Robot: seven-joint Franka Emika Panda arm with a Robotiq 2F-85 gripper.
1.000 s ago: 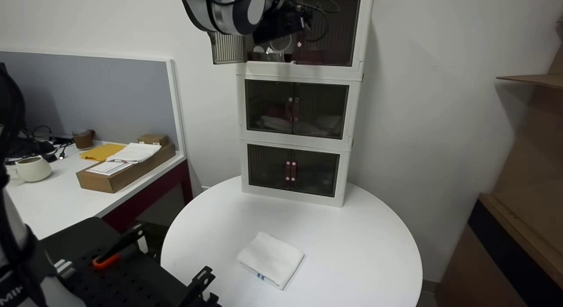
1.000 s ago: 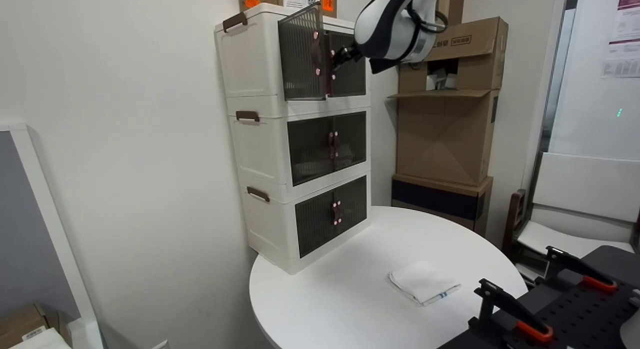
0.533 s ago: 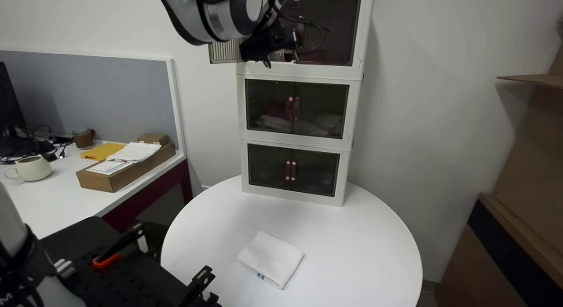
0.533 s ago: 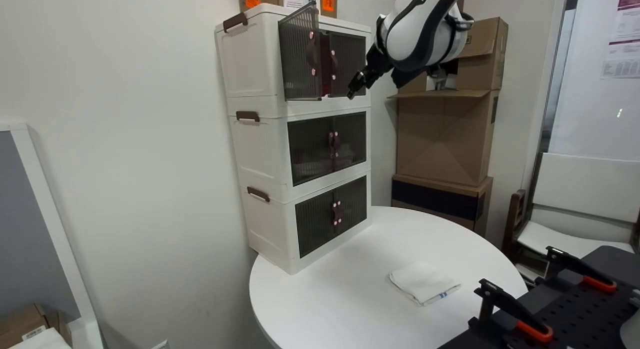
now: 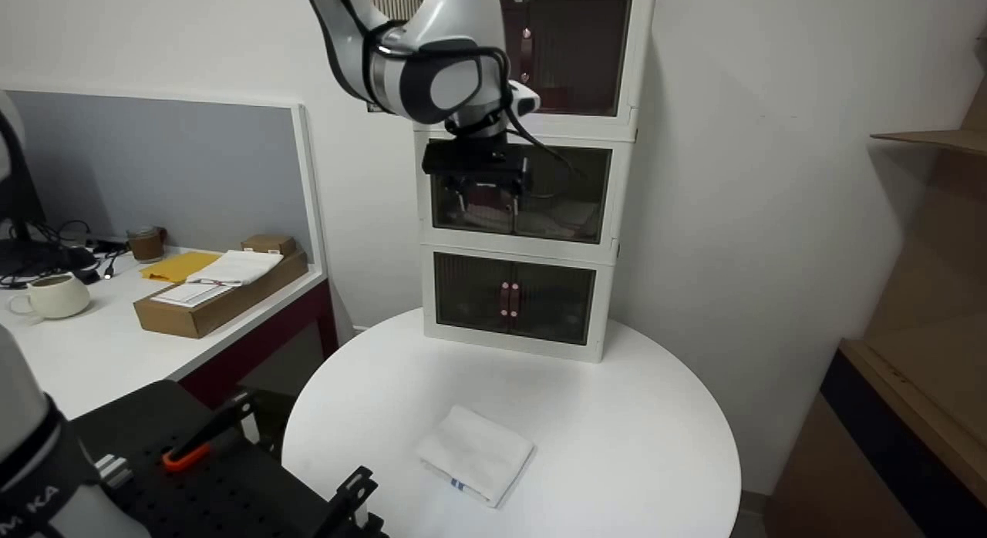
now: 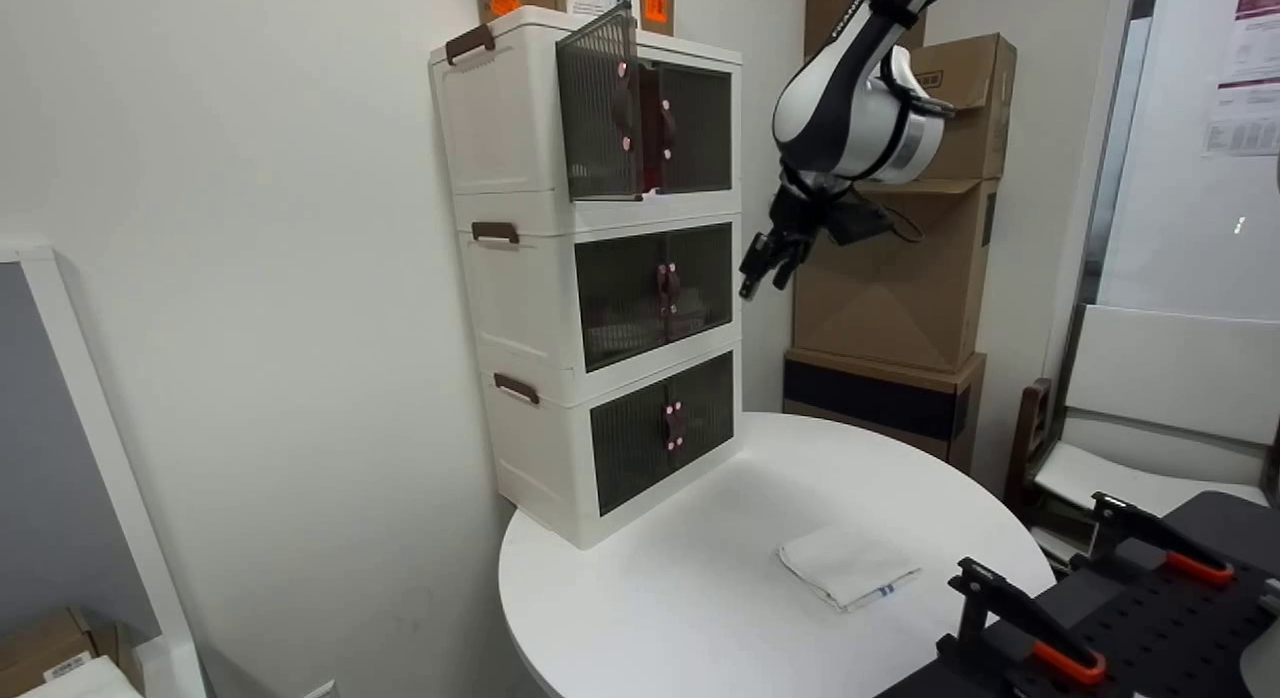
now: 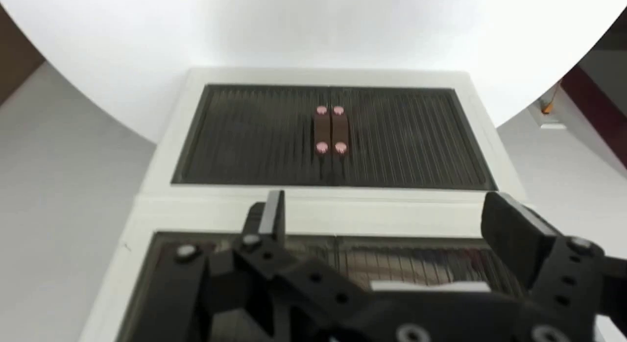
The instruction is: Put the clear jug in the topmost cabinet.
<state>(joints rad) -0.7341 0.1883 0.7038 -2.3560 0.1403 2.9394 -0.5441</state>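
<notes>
The topmost cabinet is the uppermost of three white stacked units; its closed dark door shows in both exterior views (image 5: 582, 56) (image 6: 697, 128). Its other door (image 6: 600, 108) stands open, swung outward. The clear jug does not show now; the arm and the open door cover much of the opening. My gripper hangs in front of the middle compartment, pointing down and apart from the unit, in both exterior views (image 5: 490, 203) (image 6: 764, 286). In the wrist view the gripper (image 7: 384, 209) has its fingers wide apart with nothing between them.
The middle (image 6: 655, 296) and lowest (image 6: 662, 430) compartments have closed doors. A folded white cloth (image 5: 475, 455) lies on the round white table (image 5: 632, 415). Cardboard boxes (image 6: 880, 278) stand beside the unit. A black platform with clamps (image 6: 1130, 618) is near the robot's base.
My gripper has moved from the topmost cabinet's opening down and back, to the middle compartment's height. The open door swung slightly wider. Clear shapes seen earlier inside the top opening are now covered.
</notes>
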